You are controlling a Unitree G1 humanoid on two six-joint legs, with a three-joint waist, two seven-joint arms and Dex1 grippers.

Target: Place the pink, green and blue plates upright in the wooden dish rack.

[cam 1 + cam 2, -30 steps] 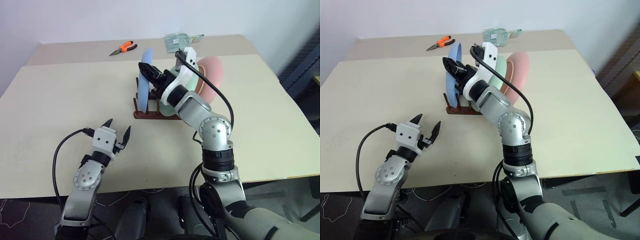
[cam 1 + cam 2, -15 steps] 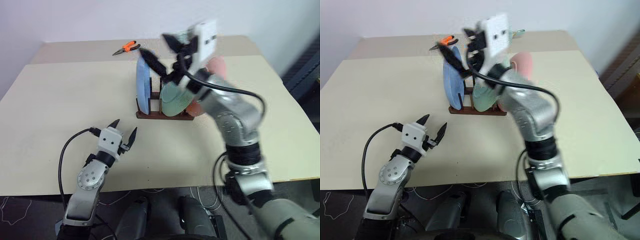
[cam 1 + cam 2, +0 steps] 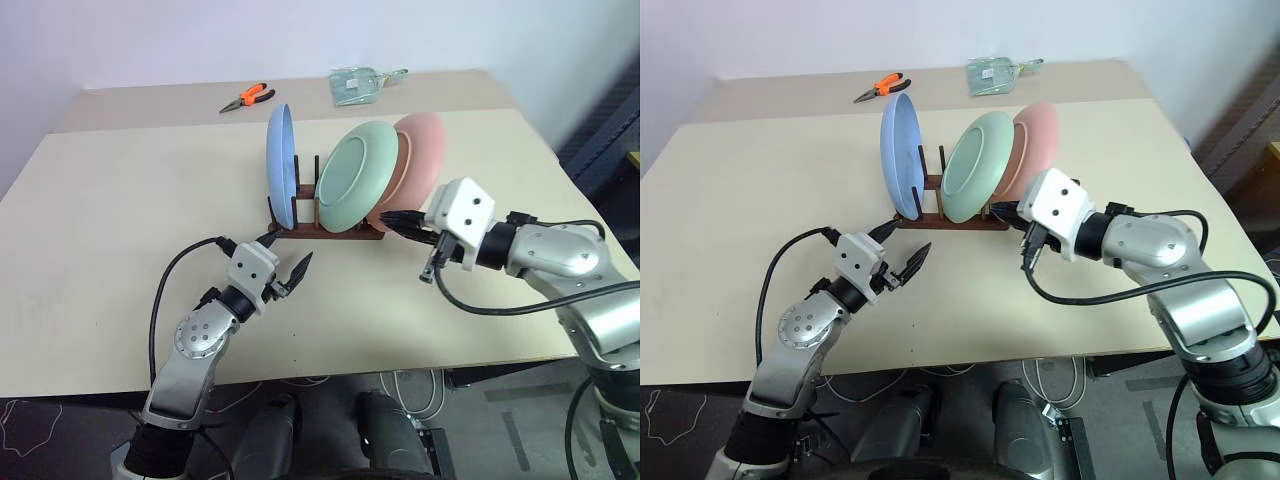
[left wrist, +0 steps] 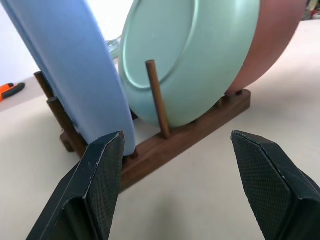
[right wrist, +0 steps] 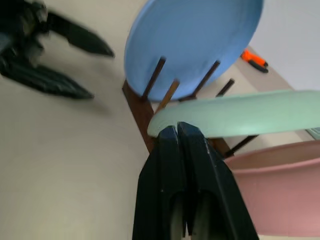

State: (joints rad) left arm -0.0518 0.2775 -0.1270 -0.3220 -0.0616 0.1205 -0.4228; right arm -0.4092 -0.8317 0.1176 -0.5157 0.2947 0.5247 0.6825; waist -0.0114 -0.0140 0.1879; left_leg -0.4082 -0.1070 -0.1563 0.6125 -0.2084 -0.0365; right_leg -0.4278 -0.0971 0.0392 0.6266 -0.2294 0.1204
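Observation:
The blue plate (image 3: pixel 281 165), green plate (image 3: pixel 355 178) and pink plate (image 3: pixel 425 160) stand on edge in the wooden dish rack (image 3: pixel 325 232), blue at the left end, the green leaning back against the pink. My left gripper (image 3: pixel 287 252) is open and empty on the near side of the rack, pointing at its left end; its fingers (image 4: pixel 102 175) frame the rack's base. My right gripper (image 3: pixel 388 217) is shut with nothing in it, its tips close to the lower rims of the green plate (image 5: pixel 250 117) and the pink one; I cannot tell if they touch.
Orange pliers (image 3: pixel 247 96) and a clear packet (image 3: pixel 358 83) lie near the table's far edge. The beige table (image 3: pixel 120 200) spreads wide to the left of the rack and in front of it.
My right gripper has pulled away from the blue plate over the rack, swung down to the right and shut. The left gripper has moved right, closer to the rack.

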